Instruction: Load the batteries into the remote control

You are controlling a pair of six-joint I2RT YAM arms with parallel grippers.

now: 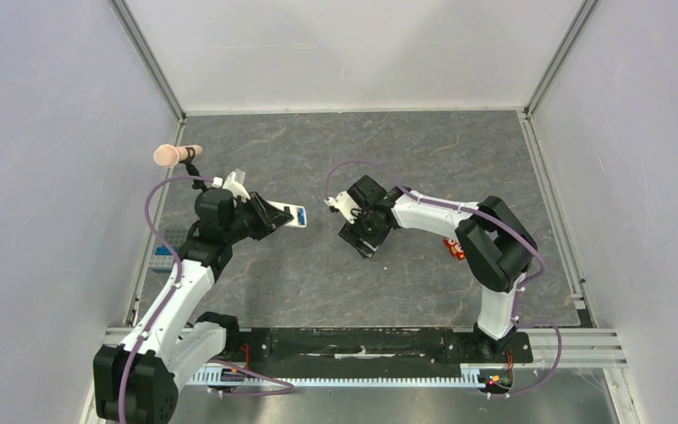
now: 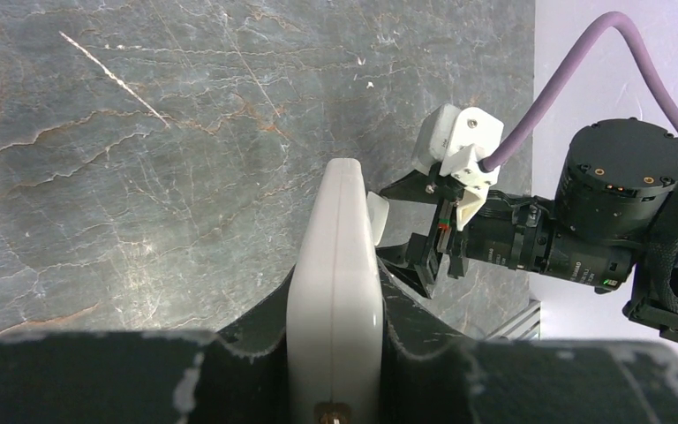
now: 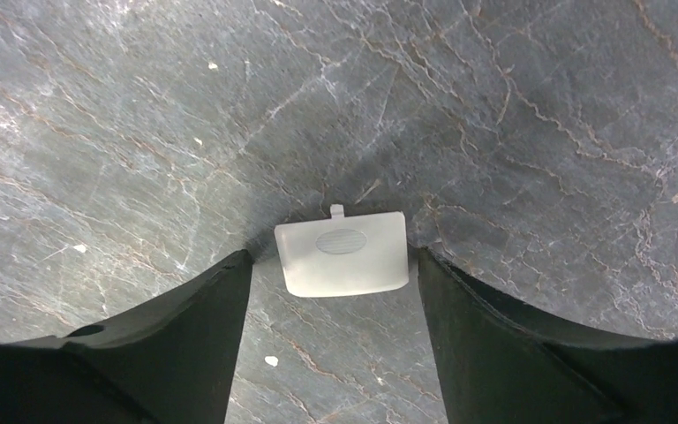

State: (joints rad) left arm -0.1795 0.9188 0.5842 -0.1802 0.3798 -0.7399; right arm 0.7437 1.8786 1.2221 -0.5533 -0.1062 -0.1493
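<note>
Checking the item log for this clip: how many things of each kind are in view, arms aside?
remote control: 1
blue battery, apparently in the remote: 1
white cover piece: 1
peach-headed stick: 1
orange object, partly hidden: 1
blue item at the left edge, unclear: 1
Total: 6

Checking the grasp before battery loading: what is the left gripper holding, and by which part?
The remote control, pinched at one end by the left gripper.

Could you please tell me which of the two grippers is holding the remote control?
The left gripper: it clamps the white remote control edge-on, while the right gripper straddles a small white cover.
</note>
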